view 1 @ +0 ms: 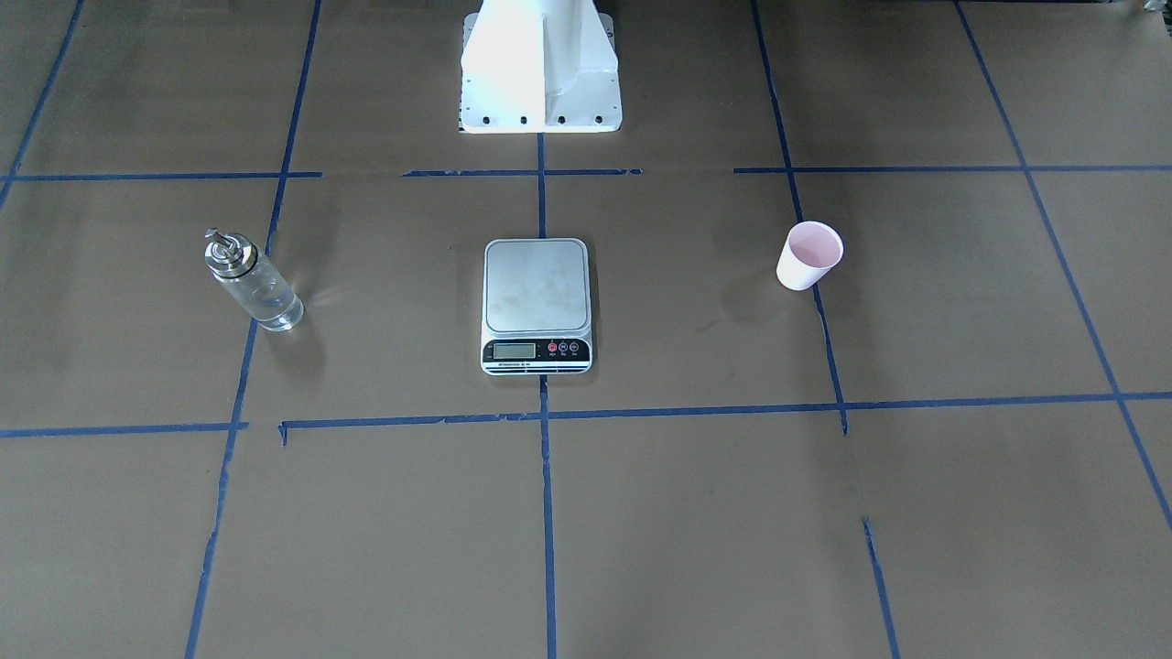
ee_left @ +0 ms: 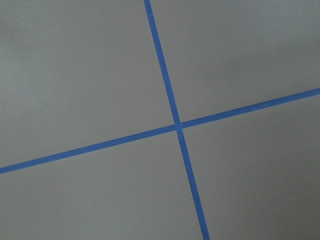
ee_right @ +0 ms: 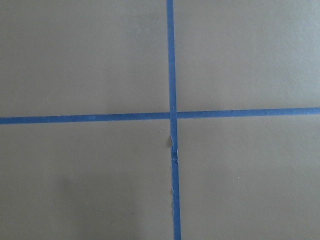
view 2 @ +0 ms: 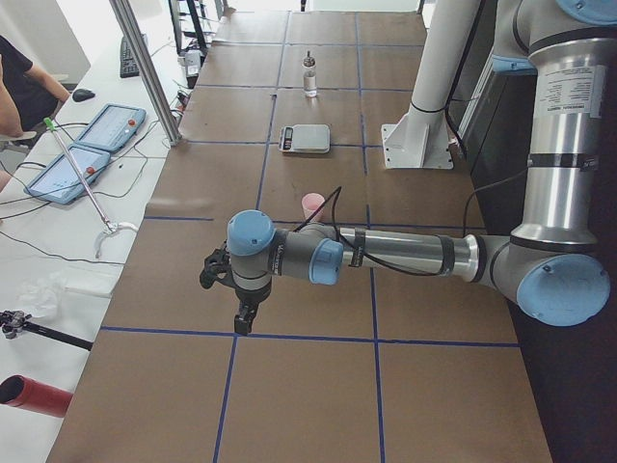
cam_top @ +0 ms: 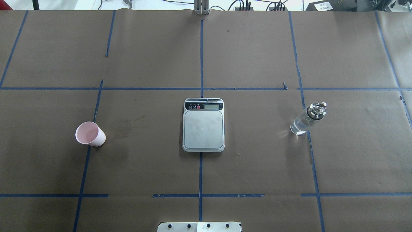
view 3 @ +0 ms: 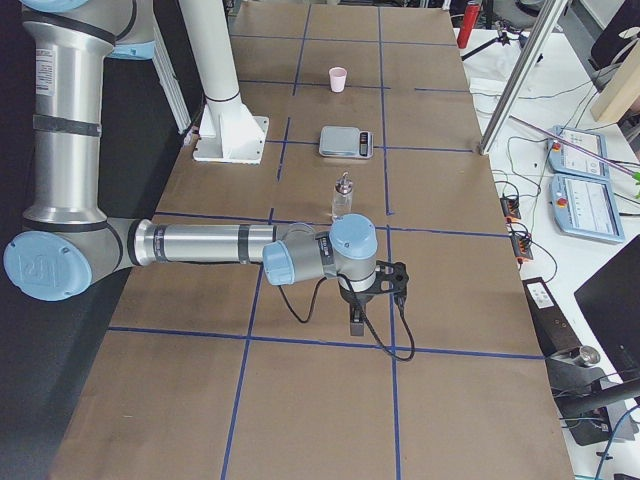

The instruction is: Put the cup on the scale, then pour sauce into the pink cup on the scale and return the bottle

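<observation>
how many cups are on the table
1. The cup stands upright on the table, on the robot's left side, apart from the scale at the centre. No other cup shows in any view.

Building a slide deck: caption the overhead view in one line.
Pink cup left, bare scale centre, sauce bottle right, all apart on the blue-taped table.

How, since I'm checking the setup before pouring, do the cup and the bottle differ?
The cup is opaque pale pink; the bottle is clear glass holding colourless sauce. The cup is open-topped and tapered; the bottle cylindrical with a silver spout. The cup stands on the robot's left of the scale, the bottle on its right. Both stand upright, off the scale.
</observation>
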